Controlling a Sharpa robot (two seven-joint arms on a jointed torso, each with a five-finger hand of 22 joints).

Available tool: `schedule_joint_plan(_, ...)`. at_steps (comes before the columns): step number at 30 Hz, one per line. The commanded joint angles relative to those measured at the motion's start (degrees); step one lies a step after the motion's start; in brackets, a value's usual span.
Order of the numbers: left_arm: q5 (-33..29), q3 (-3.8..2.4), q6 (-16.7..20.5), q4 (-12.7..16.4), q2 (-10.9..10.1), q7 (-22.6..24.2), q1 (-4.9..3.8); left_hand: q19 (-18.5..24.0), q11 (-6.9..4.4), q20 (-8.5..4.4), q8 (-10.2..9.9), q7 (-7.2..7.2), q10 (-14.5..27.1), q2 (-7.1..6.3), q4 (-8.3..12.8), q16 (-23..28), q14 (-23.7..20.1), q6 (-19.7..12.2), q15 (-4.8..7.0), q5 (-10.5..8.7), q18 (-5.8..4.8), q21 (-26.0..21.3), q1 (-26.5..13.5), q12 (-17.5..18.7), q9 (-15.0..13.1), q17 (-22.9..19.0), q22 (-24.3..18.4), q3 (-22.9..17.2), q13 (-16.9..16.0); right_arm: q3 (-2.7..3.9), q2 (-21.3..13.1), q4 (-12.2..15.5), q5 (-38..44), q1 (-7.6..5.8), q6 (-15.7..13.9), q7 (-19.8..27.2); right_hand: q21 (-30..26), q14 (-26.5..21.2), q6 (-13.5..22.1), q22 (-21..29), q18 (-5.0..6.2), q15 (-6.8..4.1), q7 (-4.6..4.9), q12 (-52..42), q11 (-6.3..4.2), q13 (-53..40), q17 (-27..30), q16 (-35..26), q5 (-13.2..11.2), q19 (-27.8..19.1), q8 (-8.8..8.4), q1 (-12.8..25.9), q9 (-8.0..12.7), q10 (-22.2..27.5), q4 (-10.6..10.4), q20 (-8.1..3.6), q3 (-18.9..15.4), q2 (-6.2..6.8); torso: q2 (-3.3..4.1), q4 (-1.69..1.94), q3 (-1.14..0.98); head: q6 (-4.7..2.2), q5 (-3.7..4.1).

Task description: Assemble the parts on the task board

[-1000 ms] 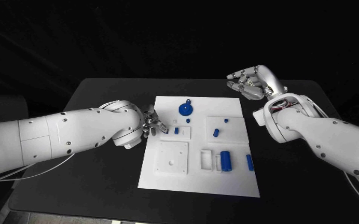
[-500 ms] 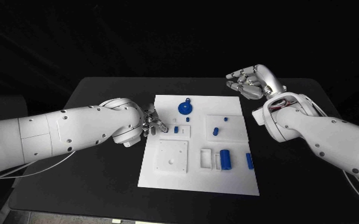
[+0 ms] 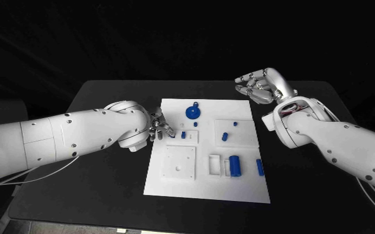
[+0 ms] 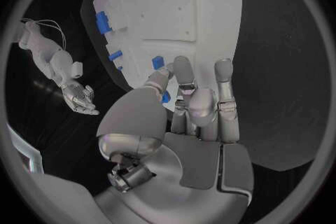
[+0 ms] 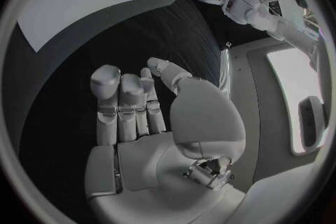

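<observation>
1. the left hand (image 3: 159,128) sat at the task board (image 3: 209,188) edge nearest the left arm, fingers reaching toward a small blue peg (image 3: 183,134) in a raised white square on the board.
2. in the left wrist view the fingertips (image 4: 183,65) lay close to a blue part (image 4: 157,62), thumb near a bit of blue too; couldn't tell whether it pinched anything or was just closing in. my guess: already holding a small blue part and placing it in the white block.
3. the right hand (image 3: 260,86) hovered off the board past its far corner on the right arm's side, palm facing inward and down, fingers loosely curled and apart, holding nothing. looked parked out of the way while the other arm worked.
4. parts on the board: a round blue disc (image 3: 193,113) near the far edge, another short blue peg (image 3: 224,136) toward the middle, a blue cylinder (image 3: 234,165) in a white cradle nearer the robot, and a blue bar (image 3: 260,167) beside it toward the right arm's edge.
5. a large white block (image 3: 179,164) with a hole sat on the board beside the cylinder's cradle, on the left arm's side; probably a seat for a part.
6. parts were still spread out, so assembly looked early.
7. the board lay flat on a black table (image 3: 102,190); the room behind was dark.
</observation>
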State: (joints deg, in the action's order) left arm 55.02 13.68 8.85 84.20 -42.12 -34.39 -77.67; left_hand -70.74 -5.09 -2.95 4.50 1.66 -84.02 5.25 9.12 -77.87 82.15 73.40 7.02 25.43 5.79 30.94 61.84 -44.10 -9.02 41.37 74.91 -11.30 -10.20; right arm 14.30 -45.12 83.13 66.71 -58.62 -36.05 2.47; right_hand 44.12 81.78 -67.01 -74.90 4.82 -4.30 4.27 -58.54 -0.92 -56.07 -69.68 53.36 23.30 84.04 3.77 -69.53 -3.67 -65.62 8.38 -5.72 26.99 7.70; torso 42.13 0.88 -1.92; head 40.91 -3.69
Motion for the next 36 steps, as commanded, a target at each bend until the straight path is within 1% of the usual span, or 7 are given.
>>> schedule_joint_plan(1, -0.2, 0.24, -1.8, 0.2, 0.6, 0.1, 0.37, 0.0, -0.17, 0.38, 3.5, -5.45, -2.8, 0.78, -0.5, -0.3, 0.0, 12.0, -0.17, -0.22, 0.33, 0.0, 1.1, -0.3, -26.8, 0.1, 1.1, -0.3, 0.1, -0.01, 0.0, 0.0, 0.0, 0.07, 0.8, 0.1, 0.3, -0.3, -0.1, -5.2, 0.39, 0.04, 0.42, -0.2, 0.07, 0.1, 0.1, 0.1, 0.4, 0.0, -0.22, 0.6, 0.0, 0.3, 0.1, 0.39, 0.5, 0.14, 0.02, 0.0, 0.04, 0.04, 0.06)
schedule_joint_plan(28, 1.2, 0.23, -5.0, -0.3, 1.5, -0.3, 0.36, 0.2, -0.21, 1.0, 4.2, -5.49, -2.8, 0.5, 1.3, -0.8, 0.1, 11.9, -0.23, 2.8, 0.99, 0.3, 1.3, -0.7, -27.1, 1.0, 1.1, -1.6, 0.3, -0.06, 0.0, -0.1, 0.0, 0.32, 1.2, -0.1, 0.3, -0.4, 0.1, -5.1, 0.42, 0.02, 0.47, 0.0, 0.07, 0.2, 0.1, 0.0, 2.6, -0.1, -0.21, 1.1, 0.0, 0.4, 0.5, 0.37, 1.1, 0.44, -0.06, 0.08, 0.03, 0.33, 0.39)
schedule_joint_plan(31, 1.3, 0.23, -5.3, -0.3, 1.5, -0.3, 0.36, 0.2, -0.23, 1.09, 4.3, -5.5, -2.8, 0.41, 1.8, -0.9, 0.1, 11.9, -0.22, 5.33, 1.1, 0.5, 0.8, -0.8, -27.2, 1.3, 1.1, -2.3, 0.3, -0.06, 0.0, -0.1, 0.0, 0.32, 1.2, -0.1, 0.4, -0.4, 0.1, -5.1, 0.42, 0.02, 0.47, 0.0, 0.07, 0.2, 0.1, 0.0, 2.8, -0.1, -0.21, 1.2, 0.0, 0.4, 0.6, 0.37, 1.1, 0.47, -0.05, 0.07, 0.03, 0.35, 0.39)
schedule_joint_plan(32, 1.4, 0.23, -5.4, -0.3, 1.4, -0.3, 0.36, 0.2, -0.23, 1.09, 4.4, -5.52, -2.8, 0.19, 2.3, -0.9, 0.1, 12.0, -0.21, 7.38, 1.16, 0.5, 0.5, -0.8, -27.3, 1.4, 1.2, -2.6, 0.3, -0.06, 0.0, -0.1, 0.0, 0.32, 1.2, -0.1, 0.4, -0.4, 0.1, -5.1, 0.42, 0.01, 0.48, 0.0, 0.07, 0.2, 0.1, 0.0, 2.9, -0.1, -0.22, 1.2, 0.0, 0.4, 0.6, 0.37, 1.1, 0.48, -0.05, 0.07, 0.03, 0.35, 0.39)
schedule_joint_plan(34, 1.5, 0.23, -5.7, -0.3, 1.4, -0.3, 0.36, 0.4, -0.23, 1.26, 4.5, -5.53, -2.9, 0.08, 3.8, -1.0, 0.1, 12.0, -0.23, 9.13, 1.39, 0.9, -1.3, -0.8, -27.7, 1.6, 1.2, -4.5, 0.4, -0.06, 0.0, -0.1, 0.0, 0.33, 1.1, -0.1, 0.4, -0.4, 0.1, -5.1, 0.42, 0.01, 0.48, 0.0, 0.07, 0.2, 0.1, 0.0, 2.9, -0.1, -0.22, 1.2, 0.0, 0.4, 0.6, 0.37, 1.1, 0.48, -0.04, 0.06, 0.05, 0.29, 0.43)
schedule_joint_plan(35, 1.5, 0.23, -5.7, -0.3, 1.4, -0.3, 0.36, 0.5, -0.27, 1.28, 4.4, -5.54, -2.8, 0.27, 4.5, -1.1, 0.1, 12.0, -0.2, 6.13, 1.47, 1.0, -1.2, -0.8, -27.8, 1.8, 1.2, -6.0, 0.5, -0.07, 0.0, -0.1, 0.0, 0.33, 1.1, -0.1, 0.4, -0.3, 0.1, -5.1, 0.42, 0.01, 0.49, 0.1, 0.07, 0.2, 0.1, 0.0, 3.1, -0.1, -0.23, 1.2, 0.1, 0.4, 0.7, 0.36, 1.2, 0.5, -0.04, 0.04, 0.06, 0.31, 0.39)
schedule_joint_plan(36, 1.5, 0.23, -5.7, -0.3, 1.4, -0.2, 0.36, 0.7, -0.37, 1.63, 4.4, -5.55, -2.7, -1.19, 5.7, -1.1, 0.1, 12.0, -0.39, 4.38, 1.76, 1.4, -5.1, -0.9, -28.4, 1.9, 1.2, -13.2, 0.5, -0.07, 0.0, -0.1, 0.0, 0.33, 1.1, -0.1, 0.4, -0.3, 0.1, -5.1, 0.42, 0.01, 0.49, 0.1, 0.07, 0.2, 0.1, 0.0, 3.1, -0.1, -0.23, 1.2, 0.1, 0.4, 0.7, 0.36, 1.2, 0.5, -0.04, 0.04, 0.07, 0.31, 0.39)
